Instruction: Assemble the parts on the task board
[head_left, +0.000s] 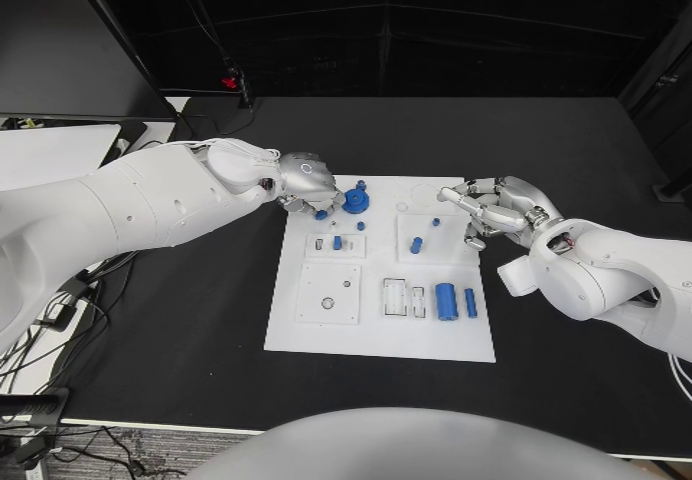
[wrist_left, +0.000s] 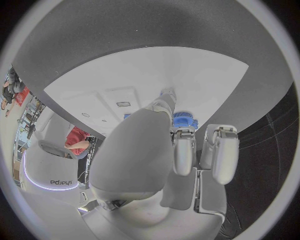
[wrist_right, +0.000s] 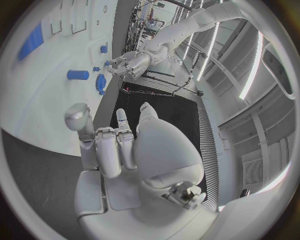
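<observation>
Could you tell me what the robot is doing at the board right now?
It is assembling small blue parts on the white task board. The left hand is at the board's far edge, fingers at the blue gear; whether it grips it is unclear. The right hand hovers at the board's right edge, holding nothing. Two blue cylinders lie near the board's front right.

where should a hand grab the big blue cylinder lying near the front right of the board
Grip the large blue cylinder across its round sides at mid-length, coming straight down from above. It lies flat on the task board, long axis running away from the robot, so fingers likely close best from its left and right, minding the slimmer blue peg beside it.
</observation>
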